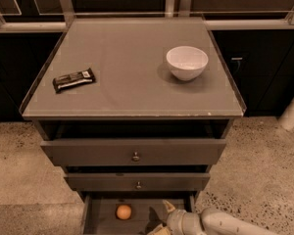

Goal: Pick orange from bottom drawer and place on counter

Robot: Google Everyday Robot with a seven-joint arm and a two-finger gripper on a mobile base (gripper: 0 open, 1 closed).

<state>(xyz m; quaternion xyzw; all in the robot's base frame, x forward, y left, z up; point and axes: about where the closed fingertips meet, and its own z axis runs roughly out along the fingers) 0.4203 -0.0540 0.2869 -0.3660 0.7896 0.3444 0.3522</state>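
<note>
The orange (pixel 123 211) lies on the grey floor of the open bottom drawer (pixel 102 218), left of centre. The gripper (pixel 162 219) is at the drawer's right side, just right of the orange and apart from it; one pale fingertip points up and left, the rest runs off the bottom edge. Its arm enters from the lower right. The counter (pixel 132 77) is the flat grey top above the drawers.
A white bowl (pixel 186 61) stands at the counter's right back. A dark candy bar (pixel 74 79) lies at its left. Two wider drawers with knobs (pixel 135 156) sit above the bottom one. Speckled floor lies on both sides.
</note>
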